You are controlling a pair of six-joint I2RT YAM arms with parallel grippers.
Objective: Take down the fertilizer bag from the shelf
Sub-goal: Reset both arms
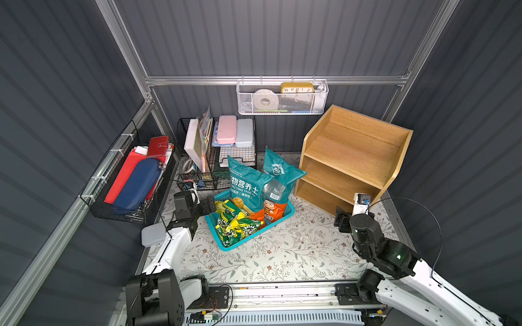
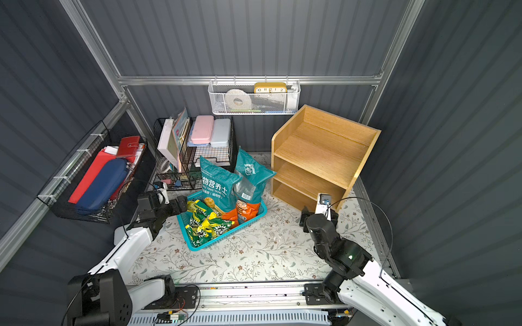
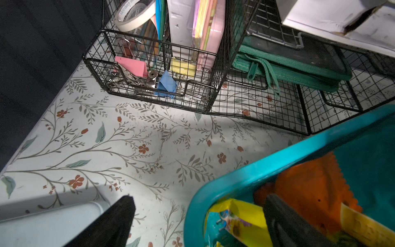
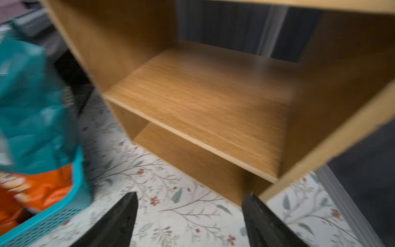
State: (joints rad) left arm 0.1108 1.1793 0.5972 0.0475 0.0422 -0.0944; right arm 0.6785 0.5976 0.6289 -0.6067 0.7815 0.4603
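floral-covered tabletop (image 1: 282,248) inspected in both top views. the light-wood shelf (image 1: 353,158) stands at its far right corner, open front towards the middle. a black wire rack (image 1: 197,175) occupies the far left corner. a teal basket (image 1: 260,230) sits near the middle of the tabletop, between rack and shelf. the fertilizer bag (image 1: 278,172), teal above and orange below, is off the shelf: it stands upright in the far end of the basket, leaning against a second teal bag (image 1: 245,180) beside it. yellow-green snack packs (image 1: 237,225) lie in the near end. the left gripper (image 3: 201,213) hangs at the basket's left rim, jaws spread wide, one finger outside the rim and one over the packs, gripping nothing. the right gripper (image 4: 190,195) is low before the shelf's bottom tier near its right front corner, jaws well apart, nothing between them; that wrist view is blurred.
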